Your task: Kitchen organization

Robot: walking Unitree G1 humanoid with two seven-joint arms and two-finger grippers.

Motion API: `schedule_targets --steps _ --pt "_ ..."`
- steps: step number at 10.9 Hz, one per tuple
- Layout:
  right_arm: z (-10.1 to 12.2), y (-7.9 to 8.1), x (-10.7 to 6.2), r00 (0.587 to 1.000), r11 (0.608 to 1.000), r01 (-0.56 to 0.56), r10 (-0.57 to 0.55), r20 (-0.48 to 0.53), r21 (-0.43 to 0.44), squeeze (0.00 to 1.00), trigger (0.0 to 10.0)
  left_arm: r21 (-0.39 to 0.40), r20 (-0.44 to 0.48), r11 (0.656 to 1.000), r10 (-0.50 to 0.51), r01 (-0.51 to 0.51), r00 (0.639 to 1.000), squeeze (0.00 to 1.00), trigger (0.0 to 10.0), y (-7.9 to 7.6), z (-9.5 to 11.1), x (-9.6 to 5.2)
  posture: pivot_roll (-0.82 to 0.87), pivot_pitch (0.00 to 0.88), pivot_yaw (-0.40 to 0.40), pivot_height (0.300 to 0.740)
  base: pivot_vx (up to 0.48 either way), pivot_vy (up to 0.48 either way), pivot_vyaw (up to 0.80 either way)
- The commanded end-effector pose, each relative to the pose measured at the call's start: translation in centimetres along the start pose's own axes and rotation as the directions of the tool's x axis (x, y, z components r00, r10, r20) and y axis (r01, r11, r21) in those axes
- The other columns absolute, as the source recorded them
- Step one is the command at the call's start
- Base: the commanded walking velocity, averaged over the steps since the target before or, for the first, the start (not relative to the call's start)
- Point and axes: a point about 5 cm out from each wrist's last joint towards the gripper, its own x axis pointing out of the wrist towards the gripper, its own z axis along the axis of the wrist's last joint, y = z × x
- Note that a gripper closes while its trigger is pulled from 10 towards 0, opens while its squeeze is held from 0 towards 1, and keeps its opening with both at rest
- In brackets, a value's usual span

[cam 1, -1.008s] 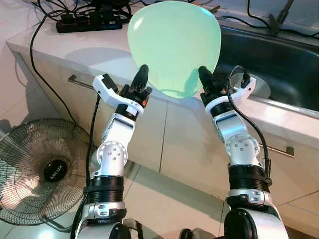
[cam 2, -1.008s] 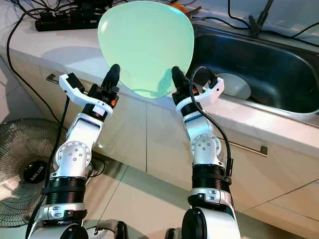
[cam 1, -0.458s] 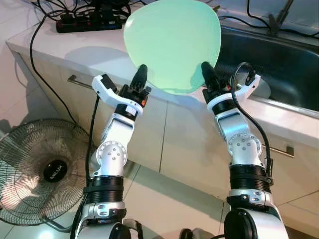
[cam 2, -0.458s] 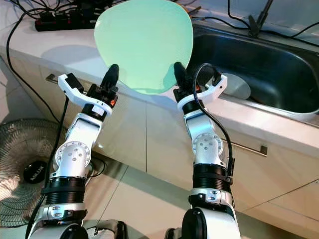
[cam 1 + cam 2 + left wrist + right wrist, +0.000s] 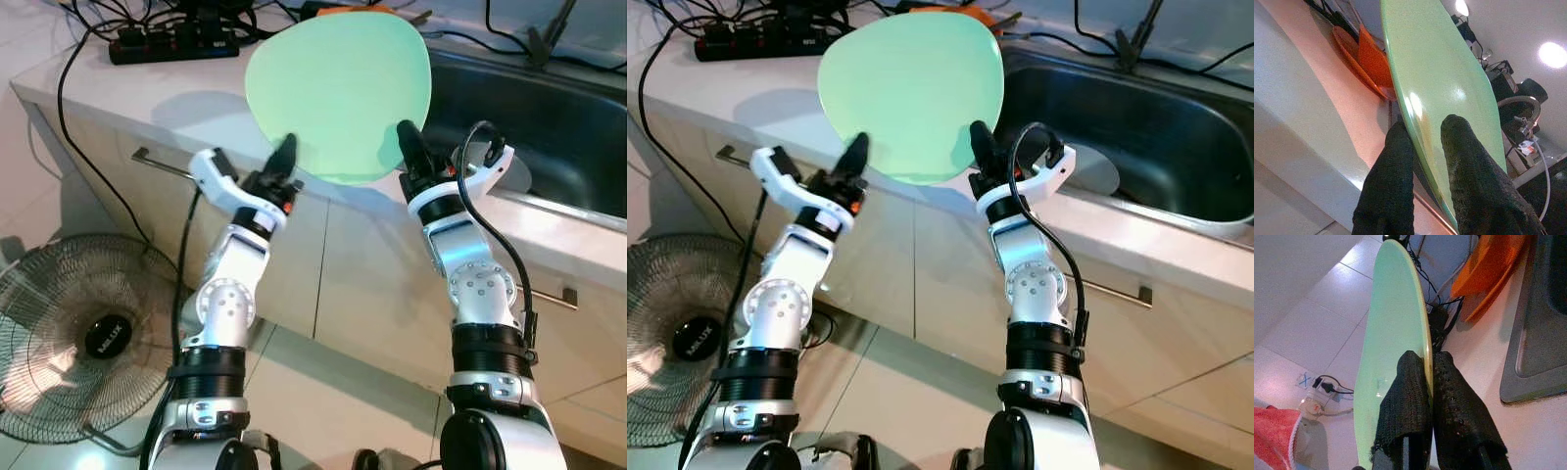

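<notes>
Now left tool (image 5: 284, 157) lower, both tools still pinching green plate (image 5: 338, 93), right tool (image 5: 407, 145)

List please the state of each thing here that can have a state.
green plate: held upright above the counter edge
left gripper: shut on the plate rim
right gripper: shut on the plate rim
floor fan: blades not spinning

Both silver arms are raised out front, left pincer (image 5: 285, 162) and right pincer (image 5: 406, 147) each clamped on opposite edges of the green plate (image 5: 338, 93).
</notes>
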Motion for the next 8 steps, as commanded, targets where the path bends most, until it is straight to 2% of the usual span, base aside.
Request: schedule_targets --steps 1,4,8 --pt "-1.7 0.6 0.4 1.000 1.000 0.010 -0.009 -0.026 0.019 0.00 0.0 0.002 -0.022 0.998 -0.069 0.069 0.997 1.00 10.0 -1.7 -0.6 0.6 0.11 0.095 -0.003 0.740 0.000 0.000 0.00" --pt "-0.7 0.2 0.7 0.997 0.998 0.061 -0.062 0.047 0.024 0.00 0.0 0.001 -0.019 0.996 -0.085 0.085 0.996 1.00 10.0 -1.8 -0.6 0.6 0.11 0.093 0.000 0.740 0.000 0.000 0.00" --pt "1.2 0.9 2.0 0.990 0.999 0.041 -0.046 0.136 0.034 0.00 0.0 0.013 -0.034 0.996 -0.093 0.094 0.995 1.00 10.0 -1.9 -0.8 0.5 0.11 0.094 0.002 0.740 0.000 0.000 0.00"
